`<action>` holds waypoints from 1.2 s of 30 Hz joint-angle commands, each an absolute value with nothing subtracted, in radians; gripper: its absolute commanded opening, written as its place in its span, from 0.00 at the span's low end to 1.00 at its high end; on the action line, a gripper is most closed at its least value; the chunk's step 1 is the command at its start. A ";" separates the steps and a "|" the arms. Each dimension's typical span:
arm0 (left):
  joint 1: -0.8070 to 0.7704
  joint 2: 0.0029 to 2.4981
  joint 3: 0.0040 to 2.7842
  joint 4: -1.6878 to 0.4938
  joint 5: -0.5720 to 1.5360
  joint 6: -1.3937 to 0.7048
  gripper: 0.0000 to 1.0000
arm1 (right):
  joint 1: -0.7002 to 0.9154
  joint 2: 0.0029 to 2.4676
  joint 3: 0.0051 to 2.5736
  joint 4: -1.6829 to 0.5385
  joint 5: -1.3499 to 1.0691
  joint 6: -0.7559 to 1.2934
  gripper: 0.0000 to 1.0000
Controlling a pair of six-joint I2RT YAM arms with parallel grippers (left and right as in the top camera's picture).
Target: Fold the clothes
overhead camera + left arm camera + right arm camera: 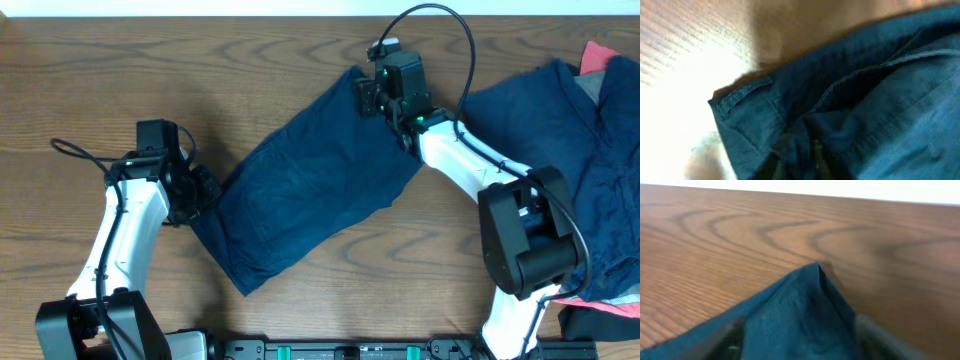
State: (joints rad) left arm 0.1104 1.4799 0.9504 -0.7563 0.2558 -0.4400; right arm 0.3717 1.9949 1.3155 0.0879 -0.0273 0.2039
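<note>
The navy shorts (310,190) lie diagonally across the middle of the wooden table (200,60). The right arm lies between them and the heap of navy, red-pink and grey clothes (600,150) at the right edge. The right gripper (368,95) stands wide astride their far corner; the left gripper (205,190) meets their left edge, where cloth fills its view, and it is nearly closed.

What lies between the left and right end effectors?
A dark navy-blue cloth garment, spread flat on the wooden table, spans from the left end effector to the right end effector; the overhead view shows it.
</note>
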 commanded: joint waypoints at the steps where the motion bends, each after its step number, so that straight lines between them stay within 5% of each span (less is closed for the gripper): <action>1: 0.113 1.475 0.966 -0.752 0.251 -0.446 0.34 | 0.347 1.929 1.322 0.086 -0.035 0.208 0.73; 9: 0.113 1.475 0.966 -0.862 0.250 -0.446 0.43 | 0.334 1.784 1.322 -0.190 -0.034 0.193 0.64; 17: 0.113 1.475 0.966 -0.986 0.167 -0.469 0.86 | 0.334 1.901 1.321 -0.496 -0.034 0.185 0.53; 31: 0.111 1.489 0.861 -0.874 0.169 -0.522 0.89 | 0.322 2.041 1.321 -0.626 0.006 0.195 0.51; 36: 0.110 1.494 0.781 -0.781 0.236 -0.525 0.89 | 0.303 2.041 1.321 -0.801 0.118 0.353 0.49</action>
